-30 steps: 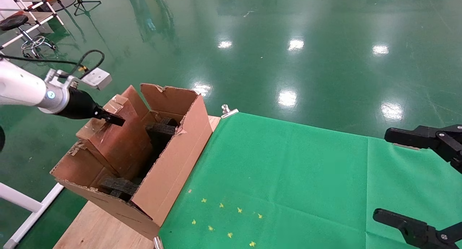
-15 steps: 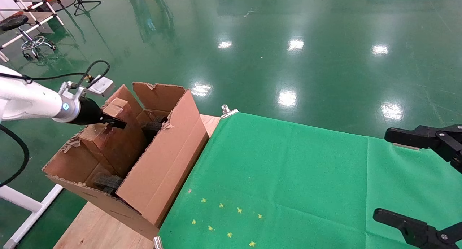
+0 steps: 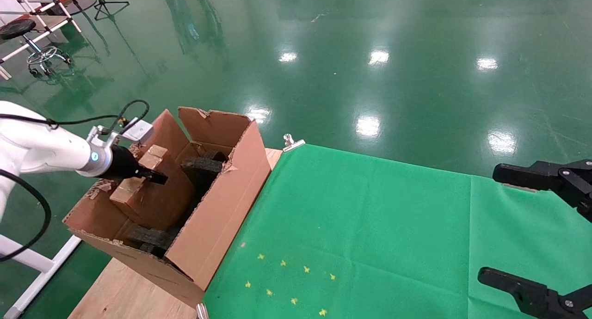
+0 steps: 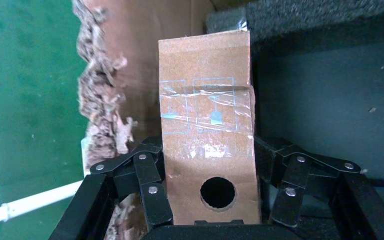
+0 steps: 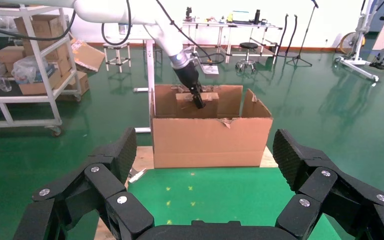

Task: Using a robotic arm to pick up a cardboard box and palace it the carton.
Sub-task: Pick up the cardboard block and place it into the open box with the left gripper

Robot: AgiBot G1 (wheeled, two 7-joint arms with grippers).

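Gleaming tape-wrapped brown cardboard box [image 4: 207, 150]

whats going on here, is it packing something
Yes. The left gripper is shut on the cardboard box and holds it partly down inside the carton, between the black foam blocks. The box's top end is below the carton's rim, but it is not released yet. The right gripper is open and idle over the green cloth, away from the carton.
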